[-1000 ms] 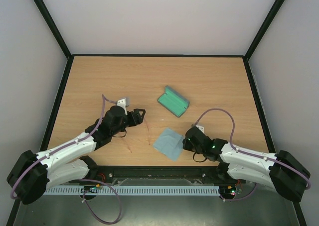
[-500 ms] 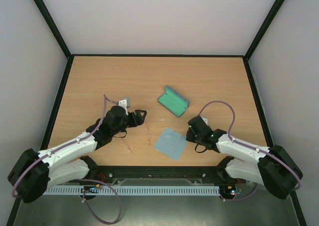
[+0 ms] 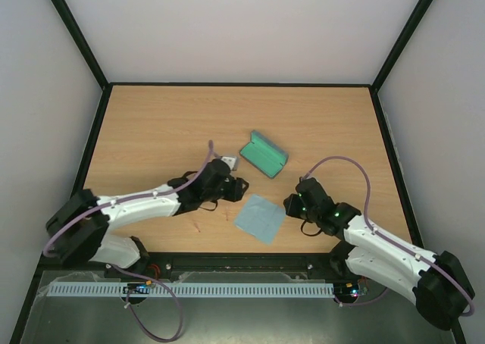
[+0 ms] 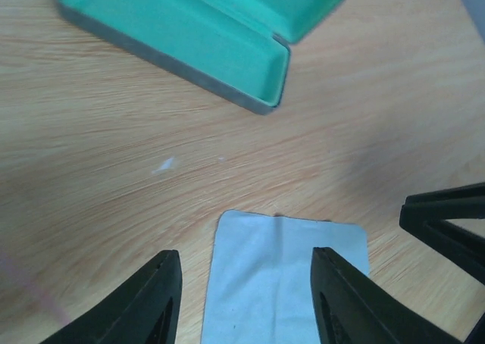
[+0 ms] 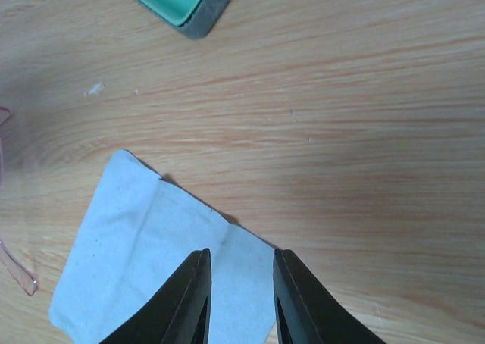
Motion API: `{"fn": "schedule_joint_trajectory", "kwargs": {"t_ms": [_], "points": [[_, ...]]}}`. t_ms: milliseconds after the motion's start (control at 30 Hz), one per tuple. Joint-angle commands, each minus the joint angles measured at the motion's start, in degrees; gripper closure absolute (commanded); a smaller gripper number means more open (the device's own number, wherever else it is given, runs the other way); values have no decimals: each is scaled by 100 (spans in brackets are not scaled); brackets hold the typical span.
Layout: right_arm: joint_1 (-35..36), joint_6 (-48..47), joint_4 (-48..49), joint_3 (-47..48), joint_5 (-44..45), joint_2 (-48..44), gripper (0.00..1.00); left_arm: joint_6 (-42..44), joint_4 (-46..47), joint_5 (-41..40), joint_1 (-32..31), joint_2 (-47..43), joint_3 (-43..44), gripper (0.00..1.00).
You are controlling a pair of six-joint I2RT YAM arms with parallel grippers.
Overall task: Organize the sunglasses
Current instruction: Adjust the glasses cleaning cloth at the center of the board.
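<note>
Left pincer [image 4: 244, 254], jaws apart and empty, and right pincer [image 5: 240, 254], fingers narrowly parted on nothing, hover over the light blue cloth [image 3: 259, 218] on the desk [image 3: 151, 124]. The sunglasses [image 3: 227, 217] lie beside the cloth, largely hidden under the left arm. Lifting them likely wants a gentle pinch on the frame, not the lenses. The case [image 3: 263, 154] lies open, empty.

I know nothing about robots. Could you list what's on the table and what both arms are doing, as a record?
Case: glasses case, open, green lining, empty
Cloth: light blue cloth, flat, nearer the arms than the case
Sunglasses: pink sunglasses, on the table left of the cloth, not held
Left arm: left gripper, fingers open, over the cloth's far edge
Right arm: right gripper, fingers parted, over the cloth's right edge, empty
</note>
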Motion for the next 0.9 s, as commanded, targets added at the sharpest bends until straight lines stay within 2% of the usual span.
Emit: {"fn": "schedule_joint_trajectory", "kwargs": {"t_ms": [0, 133, 267, 333, 433, 533, 867], "points": [[11, 123, -448, -149, -175, -240, 75, 378, -391, -205, -330, 747, 680, 52], [12, 130, -445, -178, -212, -285, 75, 496, -543, -327, -459, 1410, 1024, 59], [12, 101, -364, -242, -253, -277, 75, 537, -601, -508, -668, 1887, 1202, 60], [11, 90, -344, -262, -278, -284, 75, 535, -652, -577, -754, 2094, 1295, 58], [13, 85, -325, -281, -307, -332, 74, 489, -740, -740, -790, 2286, 1391, 49], [8, 67, -291, -298, -337, -348, 74, 490, -772, -826, -803, 2365, 1452, 47], [9, 39, -272, -323, -407, -447, 74, 466, -876, -1110, -833, 2658, 1638, 61]]}}
